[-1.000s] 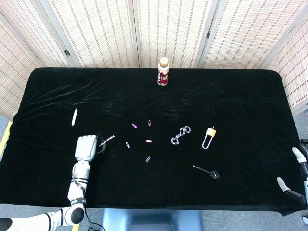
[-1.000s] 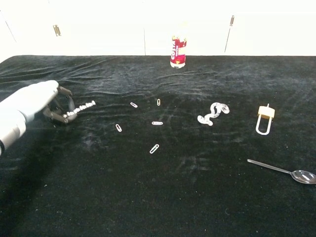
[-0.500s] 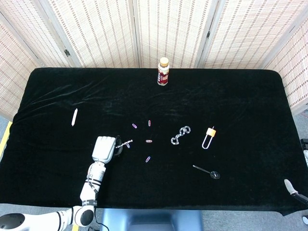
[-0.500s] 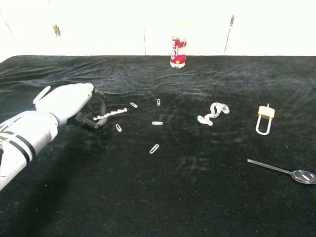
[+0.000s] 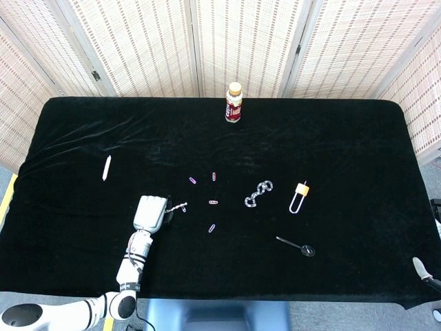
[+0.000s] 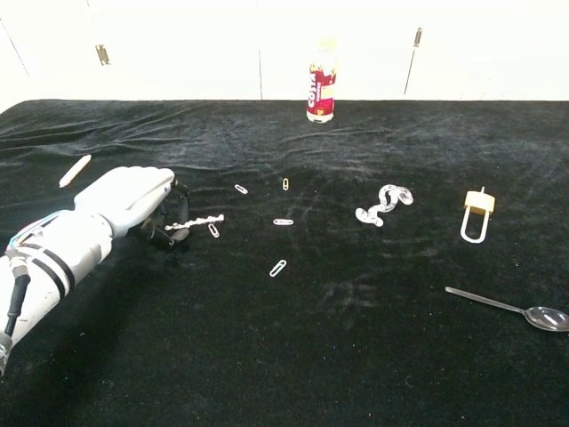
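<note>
My left hand (image 5: 150, 213) (image 6: 124, 199) lies low over the black cloth at the front left, fingers curled in. It pinches one end of a thin silvery twisted rod (image 5: 178, 206) (image 6: 197, 222), which points right toward several paper clips (image 5: 213, 202) (image 6: 283, 221); one clip lies right beside the rod's tip. Only a sliver of my right hand (image 5: 421, 267) shows at the head view's bottom right edge, off the table; whether it holds anything is hidden.
A small bottle (image 5: 234, 102) (image 6: 322, 92) stands at the far middle. A silver chain piece (image 5: 258, 194) (image 6: 384, 205), a U-shaped clip with a tan block (image 5: 299, 198) (image 6: 476, 216) and a spoon (image 5: 296, 245) (image 6: 507, 307) lie right of centre. A white stick (image 5: 107, 167) (image 6: 75, 170) lies far left.
My left hand has carried the rod to the right, up to the paper clips, then settled slightly lower. The right hand has barely moved and still shows partly at the head view's right edge.
</note>
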`<state>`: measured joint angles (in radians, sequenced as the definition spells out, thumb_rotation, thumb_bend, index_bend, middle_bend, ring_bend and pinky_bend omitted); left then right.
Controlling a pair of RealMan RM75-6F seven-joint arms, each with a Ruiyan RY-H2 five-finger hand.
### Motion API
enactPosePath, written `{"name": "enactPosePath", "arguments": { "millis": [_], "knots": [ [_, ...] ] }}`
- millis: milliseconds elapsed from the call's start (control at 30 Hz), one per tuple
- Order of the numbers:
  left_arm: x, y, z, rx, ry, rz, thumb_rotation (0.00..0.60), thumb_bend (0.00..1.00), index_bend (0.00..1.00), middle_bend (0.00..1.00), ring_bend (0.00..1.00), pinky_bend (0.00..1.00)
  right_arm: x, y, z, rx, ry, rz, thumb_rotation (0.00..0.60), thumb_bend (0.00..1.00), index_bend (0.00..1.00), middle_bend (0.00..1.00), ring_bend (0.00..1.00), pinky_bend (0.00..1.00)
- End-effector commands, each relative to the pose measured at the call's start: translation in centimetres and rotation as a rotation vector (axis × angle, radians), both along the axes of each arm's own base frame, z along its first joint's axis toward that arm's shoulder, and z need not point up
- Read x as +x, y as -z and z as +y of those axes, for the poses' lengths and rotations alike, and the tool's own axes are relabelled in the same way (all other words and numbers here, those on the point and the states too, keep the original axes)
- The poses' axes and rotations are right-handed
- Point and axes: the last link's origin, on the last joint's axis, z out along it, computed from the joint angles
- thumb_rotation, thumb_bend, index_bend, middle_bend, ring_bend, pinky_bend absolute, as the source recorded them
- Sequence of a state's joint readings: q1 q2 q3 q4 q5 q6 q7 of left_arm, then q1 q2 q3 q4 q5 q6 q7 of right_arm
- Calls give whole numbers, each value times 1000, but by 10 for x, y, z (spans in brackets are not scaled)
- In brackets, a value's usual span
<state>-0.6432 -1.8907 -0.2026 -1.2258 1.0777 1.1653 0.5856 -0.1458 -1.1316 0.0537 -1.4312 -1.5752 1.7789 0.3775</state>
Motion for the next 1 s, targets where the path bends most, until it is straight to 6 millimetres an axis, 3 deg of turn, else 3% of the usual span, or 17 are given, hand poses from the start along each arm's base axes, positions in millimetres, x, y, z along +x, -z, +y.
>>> {"name": "enactPosePath", "arguments": {
  "millis": [33,333,533,767,1000],
  "knots": [
    [-2,0,-1,-3,-5,3,600,615,769,1000,1000,1000,0,0,0,-1,0,0,600,289,0,0,0,0],
    [-5,-4,-3,14,-10,-17,600,614,769,1000,1000,1000,1,1,1,1,-2,3,600,289,0,0,0,0],
    [-3,-32,1,97,15,-57,600,614,770,1000,1000,1000,0,1,0,-2,-1,4,600,290,0,0,0,0],
    [-34,-82,-1,242,-54,-102,600,616,776,1000,1000,1000,2,5,-2,10,-2,17,600,289,0,0,0,0],
    [-52,-81,-12,226,-96,-117,600,617,776,1000,1000,1000,9,14,-9,51,-15,44,600,289,0,0,0,0]
  ]
}}
